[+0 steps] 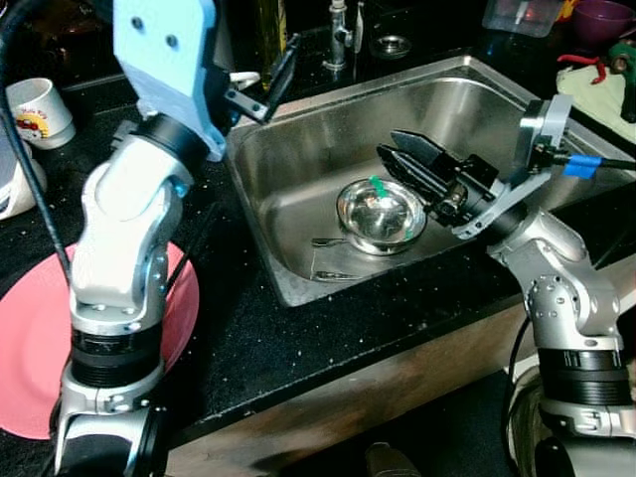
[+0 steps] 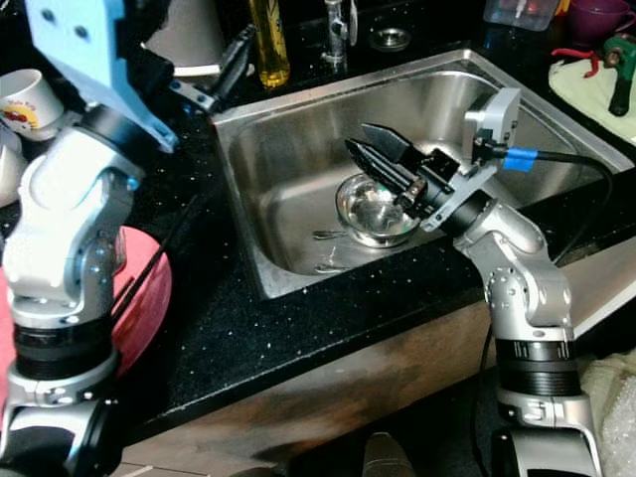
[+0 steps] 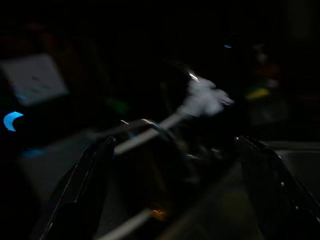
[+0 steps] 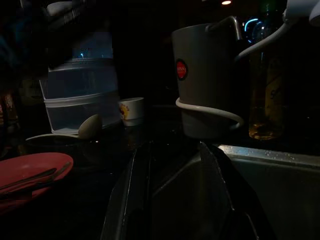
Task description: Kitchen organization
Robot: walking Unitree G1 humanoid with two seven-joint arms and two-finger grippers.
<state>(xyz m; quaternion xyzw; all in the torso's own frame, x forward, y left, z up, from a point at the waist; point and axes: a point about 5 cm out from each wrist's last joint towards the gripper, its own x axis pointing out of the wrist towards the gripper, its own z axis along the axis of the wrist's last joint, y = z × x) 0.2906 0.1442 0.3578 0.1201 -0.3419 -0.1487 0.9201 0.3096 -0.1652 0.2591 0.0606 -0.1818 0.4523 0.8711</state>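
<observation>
Past the right claw (image 4: 175, 200) stand a grey container (image 4: 205, 75), white cup (image 4: 132, 110) and red plate (image 4: 30, 167).

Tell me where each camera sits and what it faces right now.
Left eye: head, looking down at sink, steel bowl, pink plate; both arms show.
Right eye: same scene; right gripper open over the bowl.
Left wrist: dark, blurred; left gripper fingers apart.
Right wrist: across the counter at grey mug, the plate, shared with the eyes.
</observation>
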